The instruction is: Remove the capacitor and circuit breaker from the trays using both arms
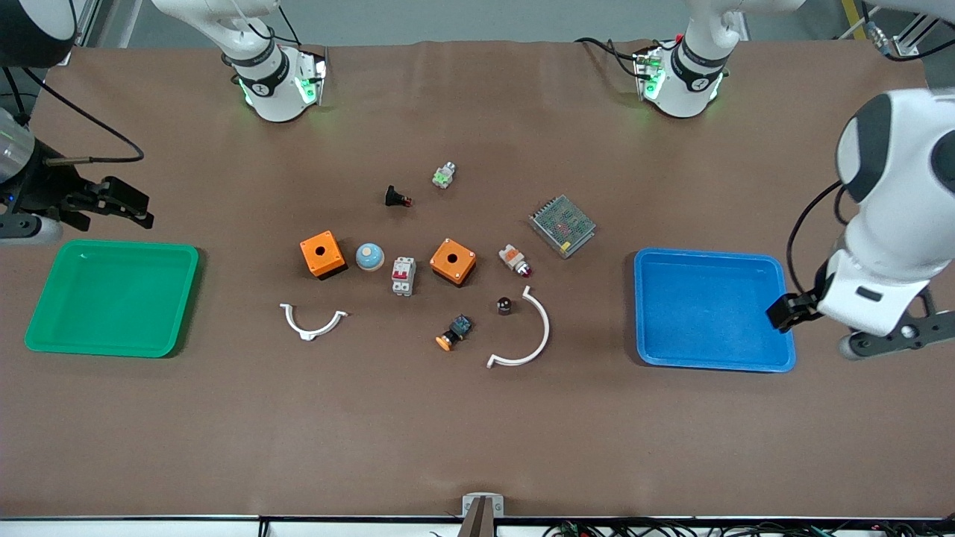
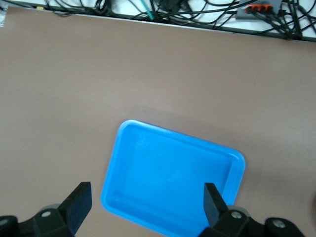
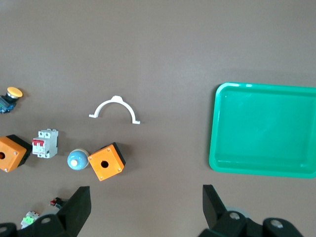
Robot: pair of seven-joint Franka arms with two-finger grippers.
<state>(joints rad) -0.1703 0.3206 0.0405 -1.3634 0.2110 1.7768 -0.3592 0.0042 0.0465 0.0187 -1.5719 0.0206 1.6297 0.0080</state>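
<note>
The left arm is moving, left pincer [image 1: 780, 312] and right pincer [image 1: 127, 201] open

The breaker [image 1: 404, 276] stood between two boxes [image 1: 323, 254] [image 1: 453, 261], just beside a dome part [image 1: 370, 256]. The capacitor [image 1: 504, 304] lay nearer the front camera, beside a large curved clip [image 1: 526, 335]. Two trays [image 1: 112, 297] [image 1: 712, 309] sat at the table's ends.

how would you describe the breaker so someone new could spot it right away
Find the two orange boxes in the middle of the table, between the green tray and the blue tray. The breaker lies between those boxes, beside the pale blue dome. It is the only light-grey rectangular block with red levers on its face.
</note>
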